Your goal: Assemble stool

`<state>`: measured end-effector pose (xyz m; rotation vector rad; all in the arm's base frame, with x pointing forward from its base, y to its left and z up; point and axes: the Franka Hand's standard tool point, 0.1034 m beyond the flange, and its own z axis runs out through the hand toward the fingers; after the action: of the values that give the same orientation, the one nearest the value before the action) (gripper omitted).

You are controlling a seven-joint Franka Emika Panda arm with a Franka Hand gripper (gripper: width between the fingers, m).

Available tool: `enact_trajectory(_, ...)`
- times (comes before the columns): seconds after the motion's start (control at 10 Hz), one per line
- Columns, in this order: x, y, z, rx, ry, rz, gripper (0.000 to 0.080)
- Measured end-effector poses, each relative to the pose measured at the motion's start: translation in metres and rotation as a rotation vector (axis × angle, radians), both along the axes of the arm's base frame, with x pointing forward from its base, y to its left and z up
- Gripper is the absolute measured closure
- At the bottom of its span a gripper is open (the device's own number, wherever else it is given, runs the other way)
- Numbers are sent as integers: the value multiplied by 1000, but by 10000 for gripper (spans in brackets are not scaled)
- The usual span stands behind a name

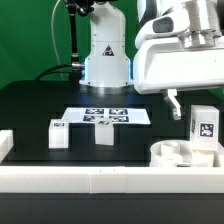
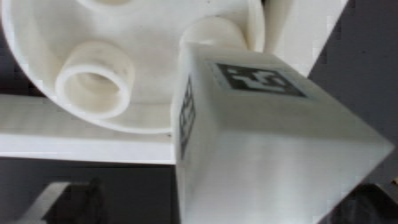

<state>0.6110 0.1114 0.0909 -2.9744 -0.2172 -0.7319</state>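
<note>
The white round seat [image 1: 168, 153] lies at the exterior view's right, just behind the front rail. One blocky leg [image 1: 204, 126] with a black-and-white tag stands upright on it. My gripper [image 1: 197, 102] hangs just above that leg, open, one finger [image 1: 172, 100] showing clear of the leg's side. In the wrist view the leg [image 2: 267, 130] fills the space between the fingers of the gripper [image 2: 222, 205], with a dark gap beside one finger [image 2: 63, 205]. The seat [image 2: 54, 40] and a round socket [image 2: 93, 88] lie beyond. Two more legs [image 1: 58, 133] [image 1: 103, 130] stand on the table.
The marker board [image 1: 105, 116] lies flat mid-table behind the two loose legs. A long white rail [image 1: 90, 182] runs along the front edge and another [image 1: 5, 145] stands at the exterior view's left. The robot base [image 1: 105, 60] rises at the back.
</note>
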Motion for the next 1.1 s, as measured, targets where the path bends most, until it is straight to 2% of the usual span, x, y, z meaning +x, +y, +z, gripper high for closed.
enact_trajectory(0.3,2,-5,9,0,15,-9,152)
enact_trajectory(0.5,5,-7,22,-2,43,-11,151)
enact_trajectory(1.0,3,-6,16,-2,66,-11,151)
enact_trajectory(1.1,-1,-1,16,40,78,-93,151)
